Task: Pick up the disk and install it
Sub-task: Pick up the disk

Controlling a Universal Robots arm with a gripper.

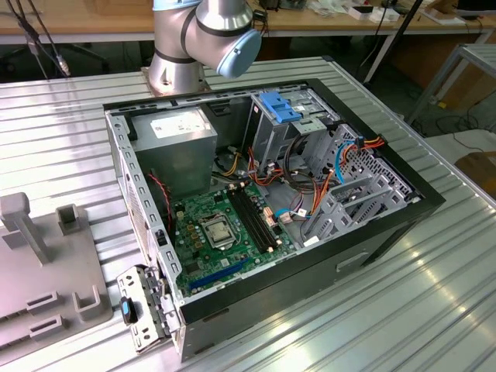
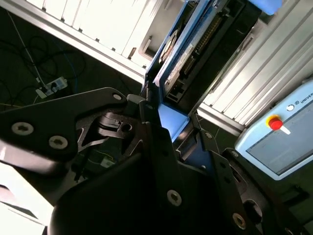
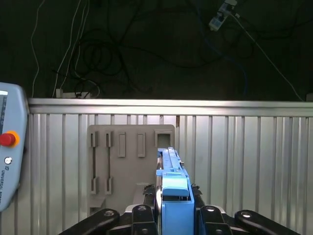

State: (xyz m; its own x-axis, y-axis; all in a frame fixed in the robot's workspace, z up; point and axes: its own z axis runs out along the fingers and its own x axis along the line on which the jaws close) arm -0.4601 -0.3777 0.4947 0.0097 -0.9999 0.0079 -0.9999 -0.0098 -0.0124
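Observation:
In both wrist views the disk stands edge-on between my gripper's dark fingers. It has a dark metal body framed by bright blue rails. My gripper is shut on its lower end, also seen in the second wrist view. In the first wrist view the disk hangs above a grey slotted holder plate on the ribbed table. The exterior view has the open computer case, with its grey drive cage and blue latch at the back.
Inside the case sit a grey power supply, a green motherboard and loose cables. A grey fixture lies at the exterior view's left. The arm's base stands behind the case. A teach pendant lies on the table.

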